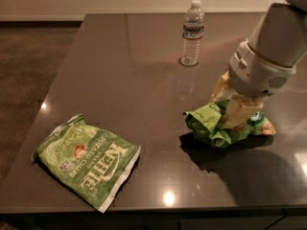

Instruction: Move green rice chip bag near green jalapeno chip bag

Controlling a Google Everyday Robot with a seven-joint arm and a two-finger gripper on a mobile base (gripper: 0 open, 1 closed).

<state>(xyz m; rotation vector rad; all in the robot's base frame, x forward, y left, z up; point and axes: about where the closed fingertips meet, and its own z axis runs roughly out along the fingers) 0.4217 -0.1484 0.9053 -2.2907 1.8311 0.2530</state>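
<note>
In the camera view, the gripper hung low over the right side of the dark table, at about 3 o'clock on its top. Its tan fingers were clamped on the green rice chip bag. The crumpled bag bulged out from the gripper toward 9 o'clock, with a smaller bit showing toward 4 o'clock and a dark shadow just beneath. The green jalapeno chip bag lay flat, well apart at 8 o'clock from the gripper, near the table's front-left edge. A water bottle stood upright at 11 o'clock from the gripper
</note>
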